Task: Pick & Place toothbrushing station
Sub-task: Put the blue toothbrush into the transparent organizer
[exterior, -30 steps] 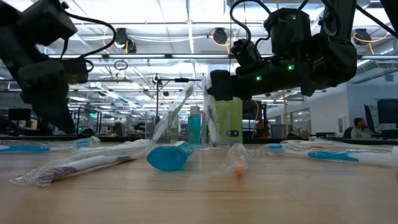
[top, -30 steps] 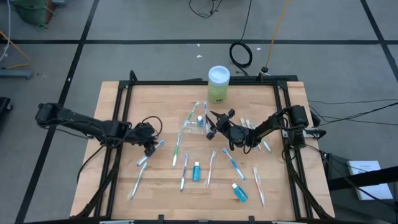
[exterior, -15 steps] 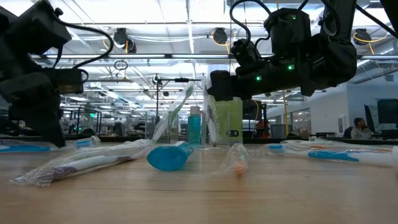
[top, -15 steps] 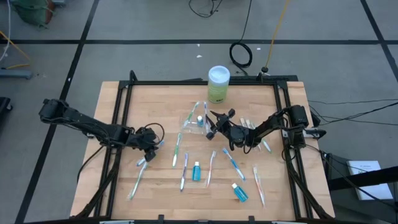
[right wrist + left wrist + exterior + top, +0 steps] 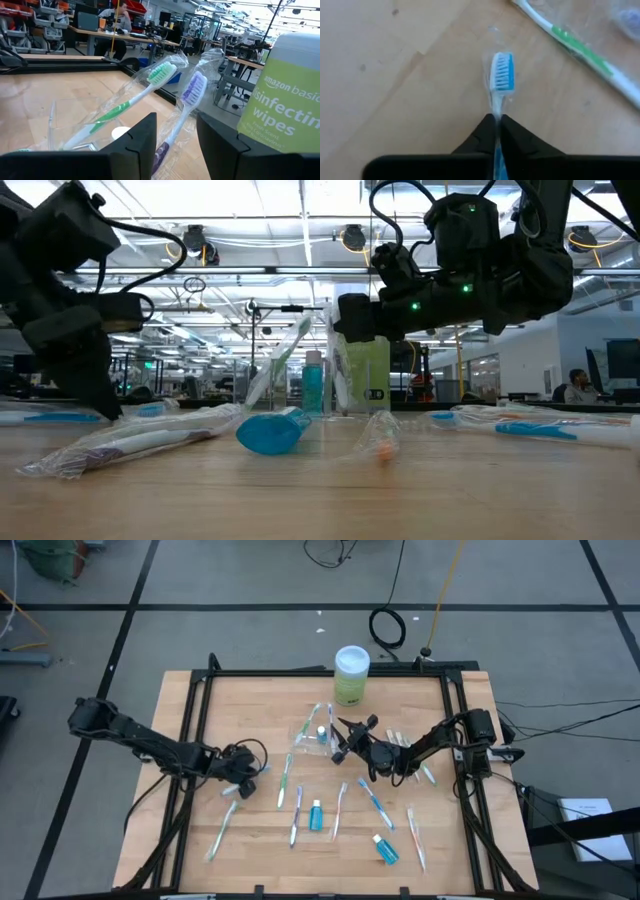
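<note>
The toothbrushing station [image 5: 312, 737] is a clear plastic holder standing on the wood at mid-table. In it lean a green toothbrush [image 5: 150, 82], a purple one [image 5: 192, 90] and a small toothpaste tube. My right gripper [image 5: 175, 145] is open and hovers level just to the station's right [image 5: 345, 745], with its fingers pointing at the station. At the table's left, my left gripper [image 5: 243, 780] is down at the table and shut on a wrapped, blue-bristled toothbrush [image 5: 502, 75]. The brush lies flat on the wood. My left gripper pinches the blue toothbrush's neck [image 5: 496, 112], just behind the bristled head, between its two fingertips. The fingers come slanting down from the table's left. The head sticks out beyond the fingertips and the brush lies on the table.
A green canister of wipes with a white lid [image 5: 351, 675] stands at the far edge behind the station. Several wrapped toothbrushes [image 5: 376, 802] and two blue toothpaste tubes [image 5: 316, 815] [image 5: 386, 850] lie scattered over the near half. Black frame rails [image 5: 195, 720] run along both sides.
My left gripper has moved down and a little toward the table's near edge, onto the blue toothbrush. The right arm and the station have kept still.
</note>
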